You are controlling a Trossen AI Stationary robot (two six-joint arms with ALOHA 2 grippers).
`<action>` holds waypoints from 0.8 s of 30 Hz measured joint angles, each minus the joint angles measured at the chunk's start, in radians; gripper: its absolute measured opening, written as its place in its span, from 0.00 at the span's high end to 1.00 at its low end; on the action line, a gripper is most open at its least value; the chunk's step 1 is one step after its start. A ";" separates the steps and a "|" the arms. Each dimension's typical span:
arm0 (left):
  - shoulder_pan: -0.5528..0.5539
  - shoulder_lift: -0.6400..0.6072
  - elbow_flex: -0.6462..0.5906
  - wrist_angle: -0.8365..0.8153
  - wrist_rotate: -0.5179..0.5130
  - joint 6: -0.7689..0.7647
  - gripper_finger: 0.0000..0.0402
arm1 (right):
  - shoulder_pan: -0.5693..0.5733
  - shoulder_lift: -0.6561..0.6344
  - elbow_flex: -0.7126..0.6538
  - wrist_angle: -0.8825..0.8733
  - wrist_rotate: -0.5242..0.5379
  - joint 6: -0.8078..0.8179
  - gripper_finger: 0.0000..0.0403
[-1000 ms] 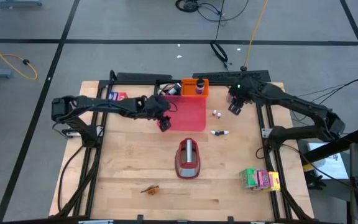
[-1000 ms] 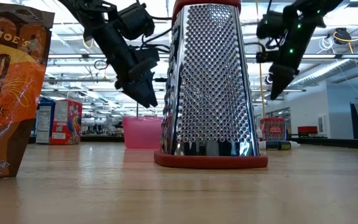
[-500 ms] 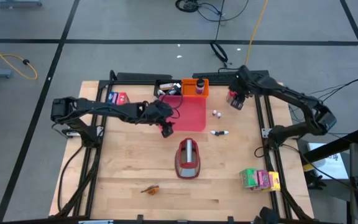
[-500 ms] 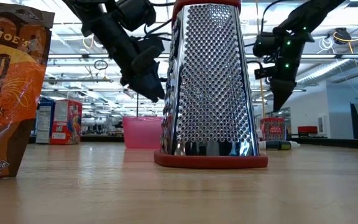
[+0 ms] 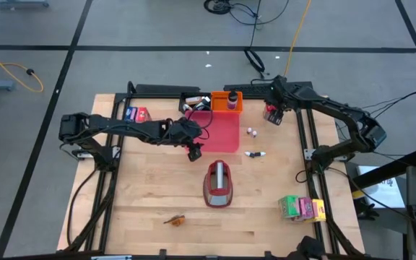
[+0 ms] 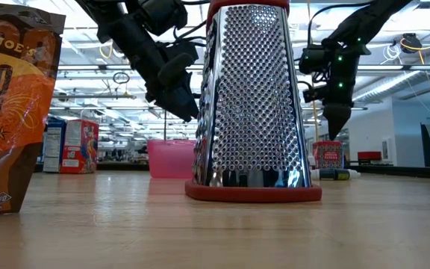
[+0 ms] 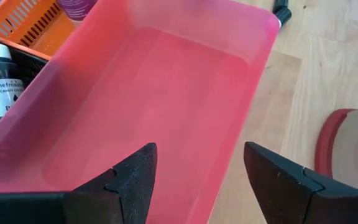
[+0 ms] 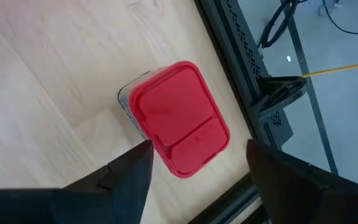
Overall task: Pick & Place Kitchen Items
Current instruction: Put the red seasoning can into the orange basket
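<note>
Overhead, level and wrist views of a wooden desk [image 5: 143, 195] worked by two dark arms.

The left hand [image 5: 193, 150] is held above the desk at the near left corner of the pink tray [image 5: 219, 131]. Its fingers [image 7: 132, 180] are seen spread apart in the left wrist view, with nothing between them; the bare tray floor is framed.

The right hand [image 5: 273, 115] is poised at the far right edge of the desk, directly over a red-lidded container [image 8: 178, 143] that stands on the wood beside the black frame rail [image 8: 247, 93]. Its fingers [image 8: 129, 177] are parted on either side of the container without touching it; no grip is seen.

The remaining kitchen items are distributed as follows. A blue-red-white carton [image 5: 136, 113] lies at the far left. An orange basket [image 5: 226, 102] holding a dark-capped purple item adjoins the tray's far edge, with a dark bin [image 5: 192, 102] beside it. Two tiny white bottles [image 5: 251, 132] and a white-tipped marker-like item [image 5: 255, 154] lie just right of the tray. The green, pink and yellow cartons [image 5: 301, 208] are grouped at the near right. A small orange-brown piece [image 5: 175, 219] lies at the near left.

A red-based box grater [image 5: 219, 184] lies at the desk's centre; in the level view it dominates the foreground, with an orange snack bag [image 6: 13, 112] at the side.
</note>
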 joint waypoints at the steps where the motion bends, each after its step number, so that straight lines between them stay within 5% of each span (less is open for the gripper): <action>1: 0.000 0.000 0.000 0.000 0.000 0.000 0.39 | 0.000 0.000 0.000 -0.001 -0.001 -0.001 0.36; 24: -0.001 0.000 0.000 0.000 0.009 0.002 0.39 | -0.051 0.027 0.000 0.011 -0.109 -0.075 0.36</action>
